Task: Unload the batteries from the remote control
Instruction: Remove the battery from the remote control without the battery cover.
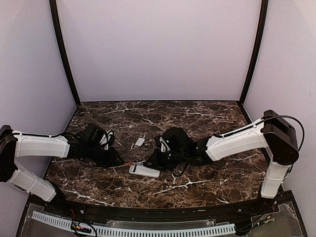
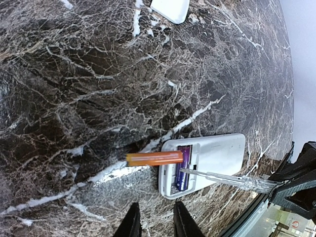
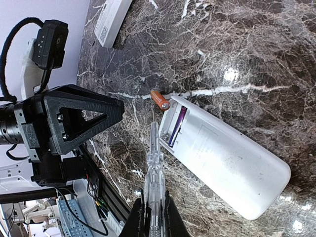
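The white remote control point(image 1: 144, 170) lies back up with its battery compartment open; it also shows in the left wrist view point(image 2: 217, 155) and the right wrist view point(image 3: 232, 168). An orange battery point(image 2: 154, 158) point(image 3: 159, 99) lies with one end over the compartment edge and the rest on the table. A purple battery point(image 2: 182, 168) point(image 3: 177, 127) sits inside the compartment. My right gripper point(image 3: 154, 217) is shut on a clear screwdriver point(image 3: 154, 163) point(image 2: 232, 178), whose tip reaches the compartment. My left gripper point(image 2: 155, 224) is open and empty, just short of the orange battery.
A small flat white cover point(image 1: 139, 142) point(image 2: 170, 9) point(image 3: 112, 19) lies on the marble table beyond the remote. The left arm's black wrist point(image 3: 74, 118) is close beside the screwdriver. A cable tray point(image 1: 133, 229) runs along the table's near edge.
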`<action>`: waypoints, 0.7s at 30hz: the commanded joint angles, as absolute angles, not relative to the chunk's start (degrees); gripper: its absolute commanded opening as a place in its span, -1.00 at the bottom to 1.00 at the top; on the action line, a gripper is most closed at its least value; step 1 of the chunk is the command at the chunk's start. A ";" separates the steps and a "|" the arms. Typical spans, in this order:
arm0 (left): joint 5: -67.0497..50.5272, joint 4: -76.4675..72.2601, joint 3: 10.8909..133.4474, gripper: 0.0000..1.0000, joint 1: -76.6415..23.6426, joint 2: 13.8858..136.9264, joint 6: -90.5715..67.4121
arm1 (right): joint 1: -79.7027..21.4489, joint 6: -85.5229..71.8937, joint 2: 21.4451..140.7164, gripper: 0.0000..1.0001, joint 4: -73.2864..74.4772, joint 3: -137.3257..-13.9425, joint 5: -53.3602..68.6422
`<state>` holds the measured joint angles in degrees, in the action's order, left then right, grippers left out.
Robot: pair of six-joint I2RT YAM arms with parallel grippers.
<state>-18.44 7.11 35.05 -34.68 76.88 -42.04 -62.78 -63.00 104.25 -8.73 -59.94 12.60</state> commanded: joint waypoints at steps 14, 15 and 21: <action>-22.31 7.23 33.98 -0.18 -33.91 72.63 -38.40 | -62.28 -56.09 94.91 -1.00 -0.50 -59.94 4.30; -23.07 6.86 34.22 -0.13 -33.92 72.78 -37.88 | -62.25 -55.74 93.51 -1.00 2.48 -59.86 2.91; -26.78 3.54 38.49 0.09 -34.21 76.58 -33.83 | -61.04 -56.92 85.90 -1.00 10.35 -55.07 -3.60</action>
